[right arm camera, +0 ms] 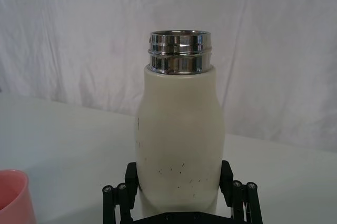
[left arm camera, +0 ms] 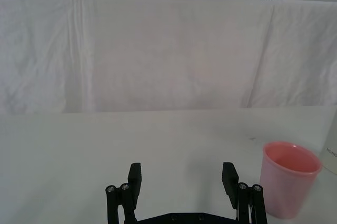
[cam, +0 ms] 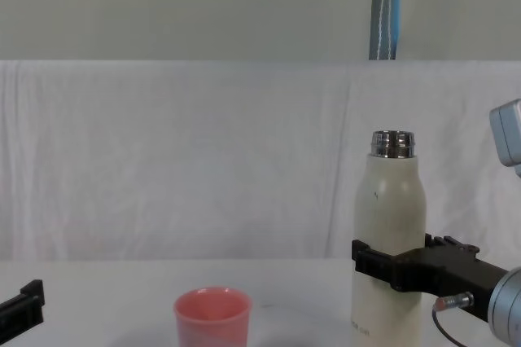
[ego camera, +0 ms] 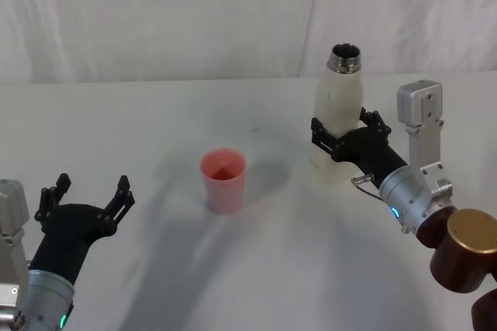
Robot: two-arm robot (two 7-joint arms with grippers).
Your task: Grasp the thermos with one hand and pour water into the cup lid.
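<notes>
Thermos (ego camera: 338,113) upright on the table (ego camera: 140,113), long axis vertical, steel neck open on top. Right gripper (ego camera: 340,135) has it pinched around the lower-middle body, one finger on each side; the right wrist view shows the fingers (right arm camera: 225,177) pressed against the cream wall. Looks like the base is on the table or barely off it, can't tell which.

Cup lid (ego camera: 224,181) sits off that gripper's left, towards the middle of the table and a bit nearer the robot, upright, mouth up, well apart from the bottle. So the coming move, as I read it: lift, carry leftwards over the pink cup, then tip the neck down towards it. Table between bottle and cup carries nothing.

Left gripper (ego camera: 85,200) is parked low on the near left side, fingers spread, holding nothing. From it the cup lid (left arm camera: 289,177) lies ahead and off to the right, close by but not touching. It's clear of the pour path as it stands.

Risk: grip sits low on a tall bottle, so it may swing when tilted.
</notes>
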